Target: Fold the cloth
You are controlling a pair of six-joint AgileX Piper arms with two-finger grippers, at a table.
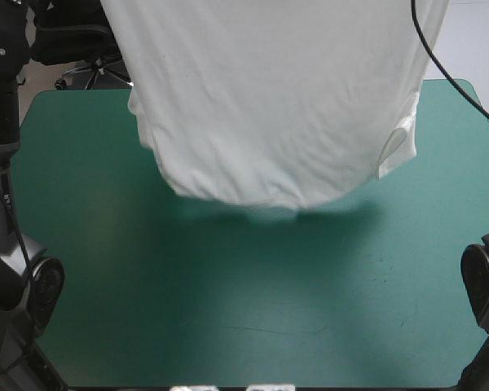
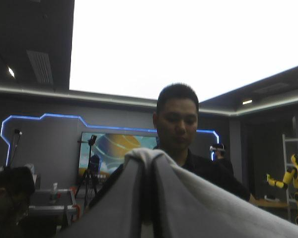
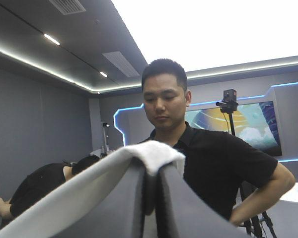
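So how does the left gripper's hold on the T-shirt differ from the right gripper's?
The left gripper shows only a thin fold of the T-shirt over its tips; the right gripper has a thicker, bunched wad there. Off the left gripper the cloth seems to spread broadly; off the right gripper it trails in a narrower band. Both are shut on it and raised.

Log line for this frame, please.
T-shirt: lifted, hanging over table | left gripper: jaws shut on T-shirt | right gripper: jaws shut on T-shirt
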